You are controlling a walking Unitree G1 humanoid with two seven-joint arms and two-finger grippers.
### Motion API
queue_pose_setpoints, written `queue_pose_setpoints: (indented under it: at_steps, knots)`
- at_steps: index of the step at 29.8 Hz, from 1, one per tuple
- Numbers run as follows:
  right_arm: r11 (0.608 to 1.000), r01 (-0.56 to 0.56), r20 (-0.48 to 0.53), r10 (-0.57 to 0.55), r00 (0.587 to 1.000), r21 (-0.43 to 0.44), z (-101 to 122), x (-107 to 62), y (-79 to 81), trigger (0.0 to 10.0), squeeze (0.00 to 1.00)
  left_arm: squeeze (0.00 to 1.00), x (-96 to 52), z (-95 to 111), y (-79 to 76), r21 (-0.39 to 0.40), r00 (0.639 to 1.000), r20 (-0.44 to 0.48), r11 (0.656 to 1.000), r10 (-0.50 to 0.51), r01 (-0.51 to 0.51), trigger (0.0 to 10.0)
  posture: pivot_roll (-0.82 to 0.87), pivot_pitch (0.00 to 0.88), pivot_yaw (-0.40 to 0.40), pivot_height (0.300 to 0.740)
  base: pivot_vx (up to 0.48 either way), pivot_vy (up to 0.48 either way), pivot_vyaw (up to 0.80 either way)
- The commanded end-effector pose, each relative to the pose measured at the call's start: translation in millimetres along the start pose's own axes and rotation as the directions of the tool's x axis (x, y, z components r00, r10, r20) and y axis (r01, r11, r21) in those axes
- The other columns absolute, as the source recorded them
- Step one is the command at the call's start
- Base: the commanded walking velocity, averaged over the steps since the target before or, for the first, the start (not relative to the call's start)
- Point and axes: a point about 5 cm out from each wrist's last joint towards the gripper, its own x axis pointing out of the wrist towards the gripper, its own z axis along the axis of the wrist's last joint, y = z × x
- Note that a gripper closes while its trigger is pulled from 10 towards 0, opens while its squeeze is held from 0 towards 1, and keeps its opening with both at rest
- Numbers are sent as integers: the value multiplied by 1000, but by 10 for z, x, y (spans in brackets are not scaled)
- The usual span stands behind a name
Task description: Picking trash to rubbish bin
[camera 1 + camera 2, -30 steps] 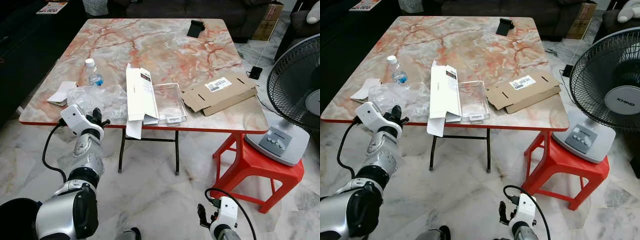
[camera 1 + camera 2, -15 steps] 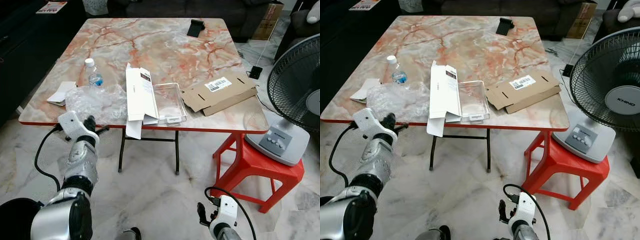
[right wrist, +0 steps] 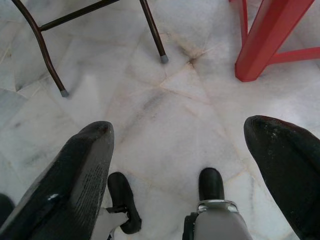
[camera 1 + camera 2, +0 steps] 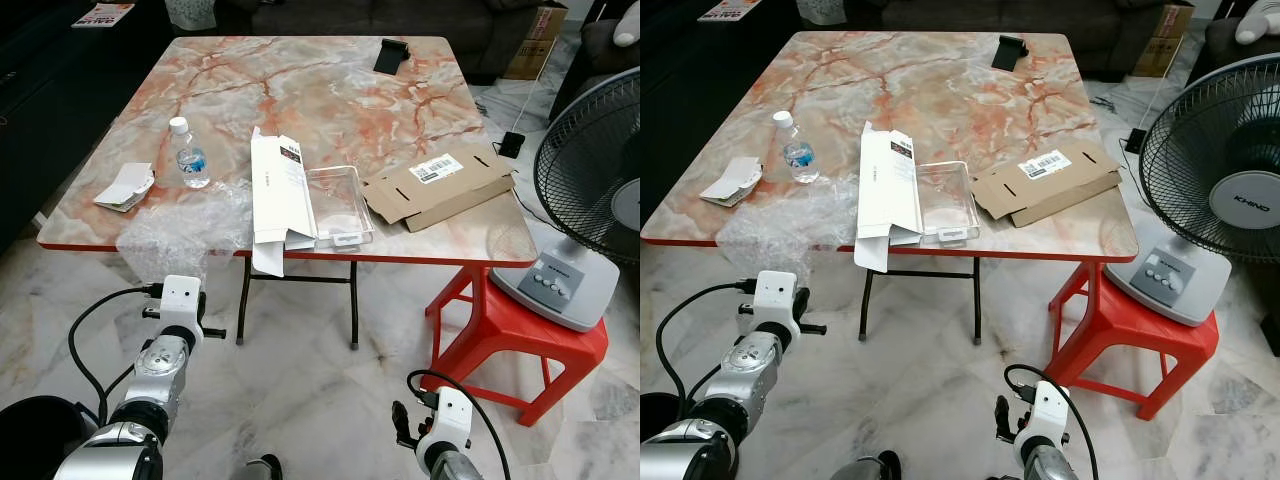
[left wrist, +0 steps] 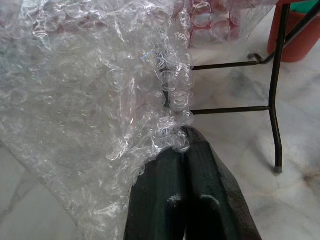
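Left tool (image 5: pixel 185 145) clamped tight on clear crinkled bubble-wrap sheet (image 4: pixel 185 225) draped off marble-patterned bench (image 4: pixel 330 90); right tool (image 3: pixel 182 150) spread wide, empty.

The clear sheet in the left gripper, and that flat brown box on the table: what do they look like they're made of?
The sheet looks like bubble wrap: clear, glossy plastic film covered in small air pockets, crinkling where the left gripper pinches it. The flat brown box looks like matte corrugated cardboard, going by its tan colour, folded flaps and slots, with a white printed label stuck on top.
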Motion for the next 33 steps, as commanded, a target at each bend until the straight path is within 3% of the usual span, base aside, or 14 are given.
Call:
queue_pose_setpoints:
  at_steps: [1,11,25,29,33]
  knots:
    - [1000,7,-14,-7,1000,13,-30,-7,-4,10000,0,0,-45,-106,37,-2,999,-42,1000,7,-7,10000,85,123,22,740,0,0,0]
    - [1000,4,-19,-3,1000,10,-45,-12,-7,10000,0,0,-124,-268,31,12,996,-87,1000,26,-25,10000,76,104,27,740,-264,0,0]
    - [1000,-1,-15,1,1000,3,-31,-7,-3,10000,0,0,-144,-301,33,12,995,-90,999,33,-32,10000,71,83,30,740,-340,0,0]
    - [1000,0,-16,0,1000,3,-34,-9,-9,10000,0,0,-147,-313,22,25,995,-99,999,33,-31,10000,70,80,31,740,0,0,0]
    - [1000,4,-15,-4,1000,0,-34,-13,-28,10000,0,0,-185,-400,2,-22,991,-133,999,33,-36,10000,60,84,27,740,0,0,0]
